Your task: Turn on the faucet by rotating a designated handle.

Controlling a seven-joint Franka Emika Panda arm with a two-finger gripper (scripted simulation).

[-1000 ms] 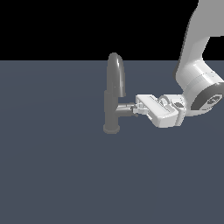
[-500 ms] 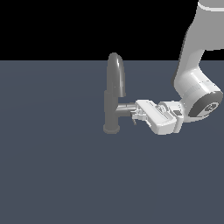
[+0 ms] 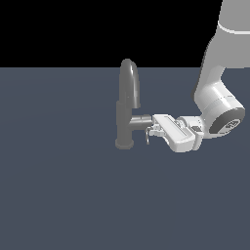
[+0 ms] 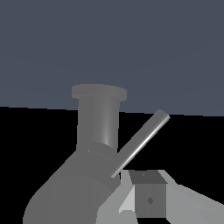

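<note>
The grey faucet stands on the dark blue-grey surface, its arched spout rising above its round base, and a short stub sticks out sideways from its body straight toward the hand. In the exterior view the white arm reaches in from the exterior view's right, wrist lying nearly level, and the hand's tip is right up against the end of that stub. Just below the tip a thin dark sliver hangs down: that is the handle, too small in this view to say much about, and I cannot tell there whether the fingers touch it. The wrist view fills in what that one hides. From there the faucet shows its cylindrical body and round base flange close up, with the thick stub looming large in front, and the handle reads plainly as a slim bright rod slanting out from the end of the stub. One finger shows as a grey block with a small diamond mark on its pad, sitting just beside the rod's inner end; the rod passes close alongside it, but contact is not clear. Only this one finger is plainly seen, so I cannot tell whether the hand is spread, closed, or clamped on the rod.
</note>
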